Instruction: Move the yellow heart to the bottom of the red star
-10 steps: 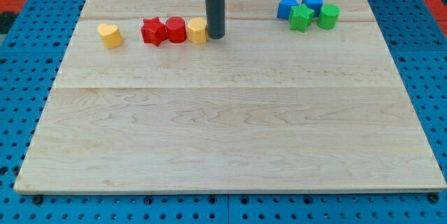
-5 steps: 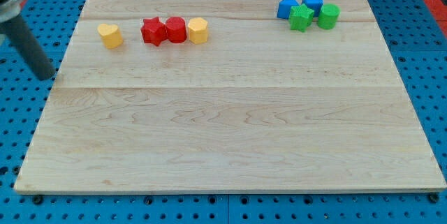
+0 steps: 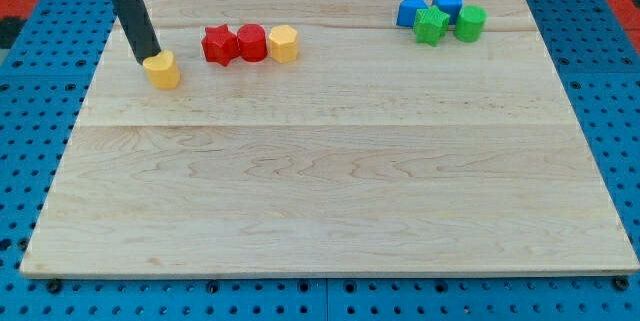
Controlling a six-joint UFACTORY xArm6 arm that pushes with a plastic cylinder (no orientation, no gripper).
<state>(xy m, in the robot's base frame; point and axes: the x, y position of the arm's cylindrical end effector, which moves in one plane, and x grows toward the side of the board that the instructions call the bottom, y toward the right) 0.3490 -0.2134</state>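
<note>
The yellow heart (image 3: 162, 70) lies near the board's upper left. My tip (image 3: 145, 59) touches its upper-left side. The red star (image 3: 219, 44) lies up and to the right of the heart, with a gap between them. It heads a row with a red cylinder (image 3: 251, 42) and a yellow hexagonal block (image 3: 284, 43) to its right.
Two blue blocks (image 3: 411, 9) (image 3: 447, 3), a green star (image 3: 431, 25) and a green cylinder (image 3: 470, 23) cluster at the board's upper right. The wooden board (image 3: 330, 191) lies on a blue pegboard surface.
The rod swung from beside the yellow hexagonal block out past the board's left edge, then back onto the board at the heart. The heart has shifted slightly down and to the right.
</note>
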